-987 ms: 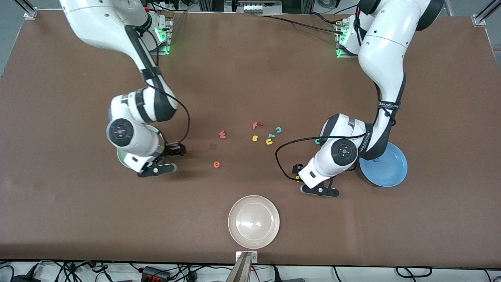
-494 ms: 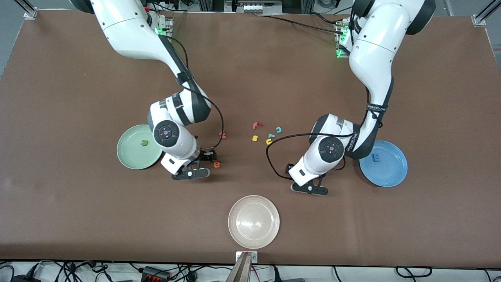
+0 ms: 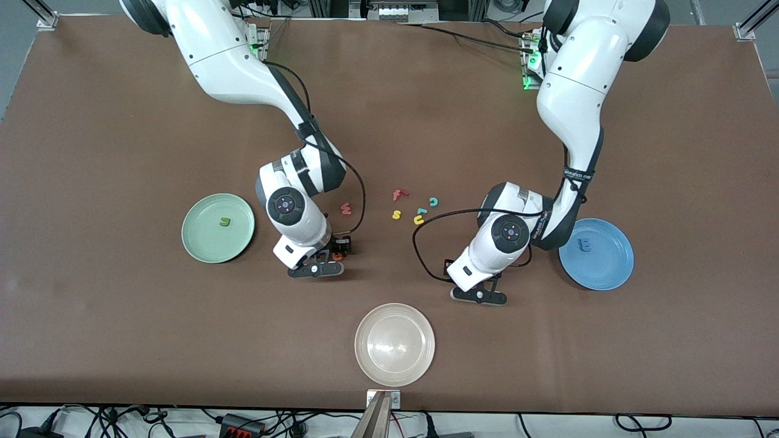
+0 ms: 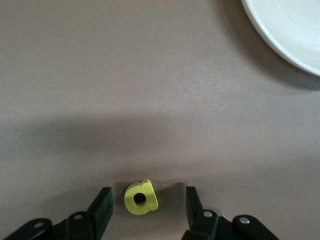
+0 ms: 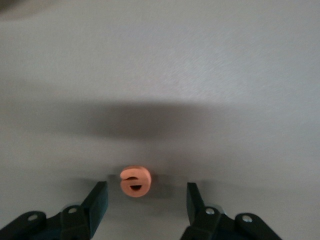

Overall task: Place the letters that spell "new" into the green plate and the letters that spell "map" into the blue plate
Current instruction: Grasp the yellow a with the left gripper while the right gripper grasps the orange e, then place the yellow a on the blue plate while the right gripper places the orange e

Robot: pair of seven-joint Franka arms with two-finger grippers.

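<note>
My left gripper (image 4: 148, 199) is low over the table and open. The yellow "a" (image 4: 141, 197) lies flat between its fingers with a gap on each side. In the front view that gripper (image 3: 464, 281) hides the letter. My right gripper (image 5: 146, 195) is open too, and the orange "e" (image 5: 135, 181) lies just past its fingertips. From the front the "e" (image 3: 337, 257) peeks out beside that gripper (image 3: 330, 258). The green plate (image 3: 204, 243) holds the olive "n" (image 3: 225, 222). The blue plate (image 3: 611, 271) holds the blue "m" (image 3: 585, 245). The pinkish "w" (image 3: 345, 208) lies on the table.
A beige plate (image 3: 394, 359) stands near the front edge, and its rim (image 4: 280, 35) shows in the left wrist view. Loose letters lie mid-table: a red "f" (image 3: 398, 194), a yellow "s" (image 3: 396, 214), a yellow "u" (image 3: 419, 220) and a teal "c" (image 3: 433, 201).
My right arm swung from over the green plate to the "e", uncovering the "n". My left arm shifted off the blue plate toward the right arm's end, uncovering the "m".
</note>
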